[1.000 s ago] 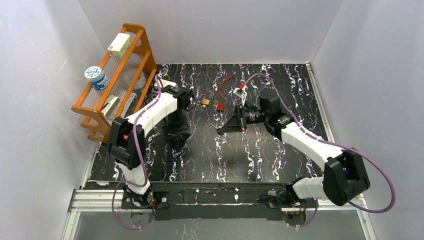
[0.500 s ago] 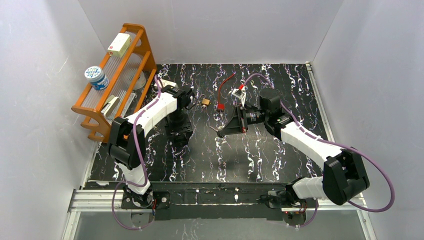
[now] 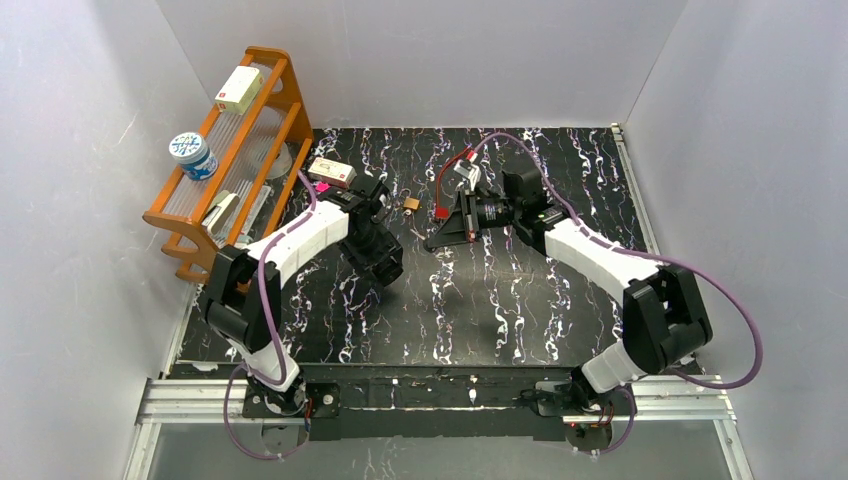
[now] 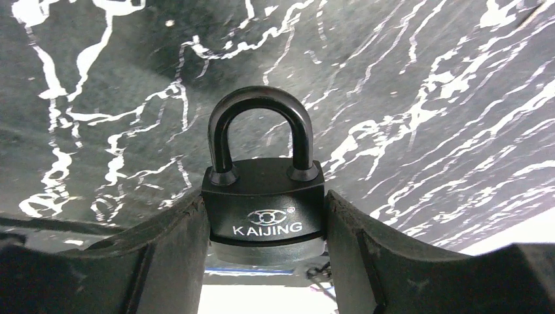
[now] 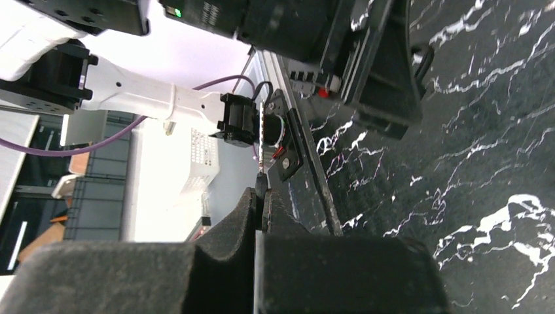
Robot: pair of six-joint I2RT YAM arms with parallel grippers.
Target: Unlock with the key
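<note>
Top view: the left hand (image 3: 385, 262) sits centre-left over the worktop (image 3: 500, 300), with the right hand (image 3: 434, 242) near it at centre.
Left wrist: a black padlock (image 4: 264, 196) is clamped between the fingers (image 4: 170, 261) mid-frame, shackle up.
Right wrist: the fingertips (image 5: 229, 261) are pressed together at lower centre.

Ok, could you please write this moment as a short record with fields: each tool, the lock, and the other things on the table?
left tool: closed on the black padlock, one finger on each side
shackle: shut
right tool: shut on a thin dark piece, probably the key
also on the table: small brass padlock, red cable
progress: key not yet at the black padlock
</note>
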